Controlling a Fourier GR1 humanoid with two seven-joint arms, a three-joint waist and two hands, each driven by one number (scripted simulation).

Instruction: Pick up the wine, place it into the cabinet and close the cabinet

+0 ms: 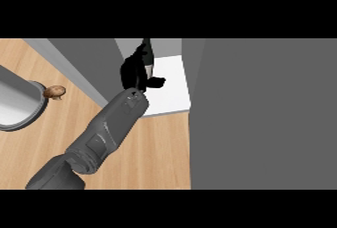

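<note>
My left hand (135,71) reaches into the open cabinet, its grey forearm (105,133) running up from the lower left. The fingers curl round a dark wine bottle (145,48), and the thumb sticks out to the right. The bottle stands upright over the cabinet's white shelf floor (172,84). Only its dark upper part and a pale strip of its side show past the hand. The cabinet's grey door (263,111) stands open and fills the right side of the view. My right hand does not show.
A grey cabinet side panel (82,62) slants along the left of the opening. On the wooden counter (158,151) are a small brown mushroom-like item (55,91) and a large upright grey cylinder (16,104) at the left edge.
</note>
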